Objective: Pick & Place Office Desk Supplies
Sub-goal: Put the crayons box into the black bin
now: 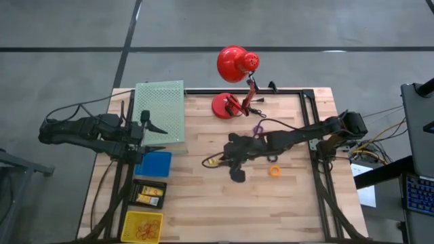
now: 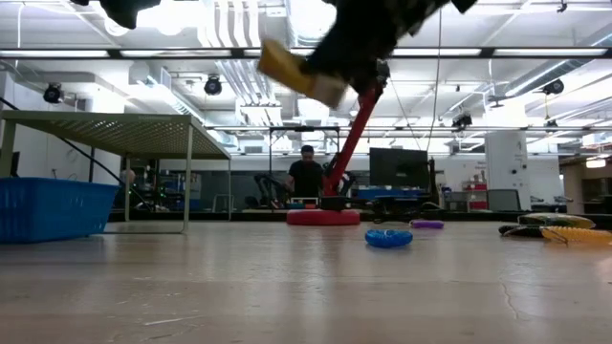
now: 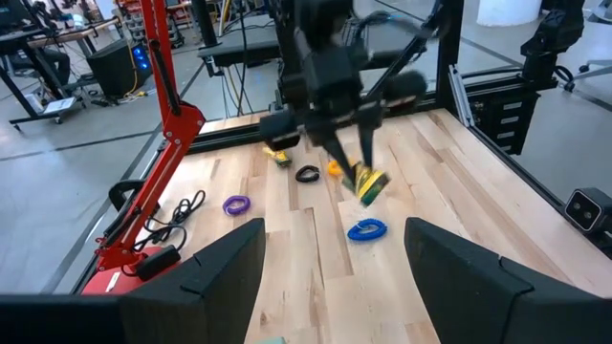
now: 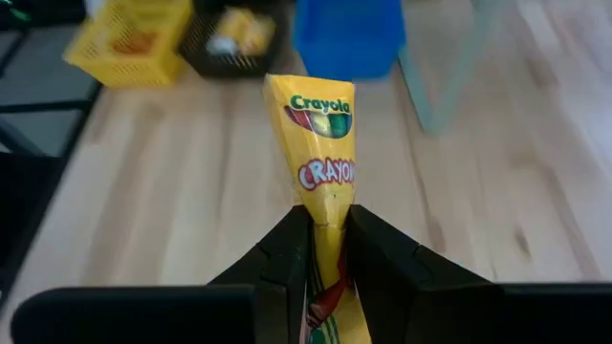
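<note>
Right gripper (image 4: 325,250) clamped on crayon box (image 4: 318,143), lifted clear over mid-table, nose toward bins (yellow (image 1: 142,226), black (image 1: 150,194), blue (image 1: 154,164)), probably for drop-off. Left gripper (image 3: 333,263) waiting wide open beside mesh tray (image 1: 161,112).

Yellow crayon box (image 4: 320,162) at frame centre, red and green lettering on it, pinched between dark fingers (image 4: 287,263). Blue bin (image 4: 349,33) along the top edge, yellow basket (image 4: 129,38) upper left, black tray (image 4: 239,33) beside it. From above: red lamp (image 1: 234,64) top centre, pale green mesh shelf (image 1: 161,108) left, orange ring (image 1: 274,171), purple ring (image 1: 258,130), light wood table (image 1: 285,203).
</note>
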Action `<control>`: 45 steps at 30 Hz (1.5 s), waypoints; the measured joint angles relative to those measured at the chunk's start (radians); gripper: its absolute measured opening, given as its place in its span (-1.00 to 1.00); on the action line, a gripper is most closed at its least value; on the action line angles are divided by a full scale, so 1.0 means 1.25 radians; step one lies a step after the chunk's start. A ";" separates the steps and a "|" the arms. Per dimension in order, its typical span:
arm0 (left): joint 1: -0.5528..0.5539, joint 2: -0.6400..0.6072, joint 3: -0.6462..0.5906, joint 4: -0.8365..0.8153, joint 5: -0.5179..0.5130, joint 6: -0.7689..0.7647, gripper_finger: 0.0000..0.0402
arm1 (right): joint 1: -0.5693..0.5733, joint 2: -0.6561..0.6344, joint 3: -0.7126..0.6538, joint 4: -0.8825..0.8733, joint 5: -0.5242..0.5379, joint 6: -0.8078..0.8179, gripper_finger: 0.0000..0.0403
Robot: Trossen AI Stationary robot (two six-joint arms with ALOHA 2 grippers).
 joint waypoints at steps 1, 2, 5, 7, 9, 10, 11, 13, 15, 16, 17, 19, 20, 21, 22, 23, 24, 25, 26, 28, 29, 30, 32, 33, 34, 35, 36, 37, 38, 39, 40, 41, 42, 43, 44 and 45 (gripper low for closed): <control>0.000 0.000 0.000 0.000 0.000 0.000 0.28 | 0.005 0.000 0.003 0.019 0.000 -0.012 -0.65; 0.000 0.000 0.000 0.000 0.000 0.000 0.28 | 0.012 0.000 0.005 0.041 0.000 -0.028 -0.64; 0.000 0.000 0.000 0.000 0.000 0.000 0.28 | 0.035 0.002 0.003 0.142 0.000 -0.071 -0.65; 0.000 0.000 0.000 0.000 0.000 0.000 0.28 | 0.050 0.002 -0.005 0.235 0.000 -0.085 -0.66; 0.000 0.000 0.000 0.000 0.000 0.000 0.28 | 0.063 0.002 -0.016 0.318 0.000 -0.087 -0.66; 0.000 0.000 0.000 0.000 0.000 0.000 0.28 | 0.069 0.002 -0.024 0.352 0.000 -0.087 -0.66; 0.000 0.000 0.000 0.000 0.000 0.000 0.28 | 0.074 0.002 -0.032 0.389 0.001 -0.087 -0.66; 0.000 0.000 0.000 0.000 0.000 0.000 0.28 | 0.084 0.002 -0.048 0.456 0.001 -0.087 -0.66; 0.000 0.000 0.000 0.000 0.000 0.000 0.28 | 0.094 0.002 -0.062 0.499 0.003 -0.087 -0.66; 0.000 0.000 0.000 0.000 0.000 0.000 0.28 | 0.098 0.002 -0.067 0.505 0.004 -0.088 -0.66; 0.000 0.000 0.000 0.000 0.000 0.000 0.28 | 0.102 0.002 -0.073 0.505 0.010 -0.090 -0.66; 0.000 0.000 0.000 0.000 0.000 0.000 0.28 | 0.112 0.002 -0.084 0.507 0.049 -0.096 -0.66; 0.000 0.000 0.000 0.000 0.000 0.000 0.28 | 0.115 0.002 -0.089 0.508 0.074 -0.098 -0.66; 0.000 0.000 0.000 0.000 0.000 0.000 0.28 | 0.117 0.002 -0.093 0.512 0.096 -0.100 -0.66; 0.000 0.000 0.000 0.000 0.000 0.000 0.28 | 0.117 0.002 -0.098 0.512 0.112 -0.103 -0.66; 0.000 0.000 0.000 0.000 0.000 0.000 0.28 | 0.117 0.002 -0.102 0.512 0.124 -0.105 -0.66; 0.000 0.000 0.000 0.000 0.000 0.000 0.28 | 0.116 0.002 -0.105 0.513 0.127 -0.105 -0.65; 0.000 0.000 0.000 0.000 0.000 0.000 0.28 | 0.116 0.002 -0.107 0.513 0.128 -0.106 -0.65; 0.000 0.000 0.000 0.000 0.000 0.000 0.28 | 0.116 0.002 -0.107 0.513 0.129 -0.109 -0.65; 0.000 0.000 0.000 0.000 0.000 0.000 0.28 | 0.117 0.002 -0.107 0.516 0.129 -0.111 -0.65; 0.000 0.000 0.000 0.000 0.000 0.000 0.28 | 0.117 0.002 -0.107 0.516 0.128 -0.111 -0.66; 0.000 0.000 0.000 0.000 0.000 0.000 0.28 | 0.117 0.002 -0.107 0.516 0.128 -0.111 -0.66; 0.000 0.000 0.000 0.000 0.000 0.000 0.28 | 0.116 0.002 -0.107 0.516 0.129 -0.111 -0.66; 0.000 0.000 0.000 0.000 0.000 0.000 0.28 | 0.116 0.002 -0.107 0.516 0.129 -0.111 -0.66; 0.000 0.000 0.000 0.000 0.000 0.000 0.28 | 0.116 0.002 -0.107 0.516 0.129 -0.111 -0.65; 0.000 0.000 0.000 0.000 0.000 0.000 0.28 | 0.116 0.002 -0.107 0.516 0.129 -0.111 -0.65; 0.000 0.000 0.000 0.000 0.000 0.000 0.28 | 0.116 0.002 -0.107 0.516 0.129 -0.111 -0.65; 0.000 0.000 0.000 0.000 0.000 0.000 0.28 | 0.116 0.002 -0.107 0.516 0.129 -0.113 -0.64; 0.000 0.000 0.000 0.000 0.000 0.000 0.28 | 0.116 0.002 -0.107 0.516 0.128 -0.114 -0.64; 0.000 0.000 0.000 0.000 0.000 0.000 0.28 | 0.116 0.002 -0.107 0.516 0.129 -0.113 -0.64; 0.000 0.000 0.000 0.000 0.000 0.000 0.28 | 0.116 0.002 -0.107 0.516 0.129 -0.111 -0.65; 0.000 0.000 0.000 0.000 0.000 0.000 0.28 | 0.116 0.002 -0.107 0.516 0.129 -0.110 -0.65; 0.000 0.000 0.000 0.000 0.000 0.000 0.28 | 0.116 0.002 -0.107 0.515 0.129 -0.110 -0.66; 0.001 0.000 0.000 0.000 0.000 0.000 0.28 | 0.116 0.002 -0.107 0.515 0.129 -0.110 -0.66; 0.001 0.000 0.000 0.000 0.000 0.000 0.28 | 0.116 0.002 -0.107 0.515 0.129 -0.109 -0.66; 0.001 0.000 0.000 0.000 0.000 0.000 0.28 | 0.116 0.002 -0.107 0.515 0.128 -0.106 -0.66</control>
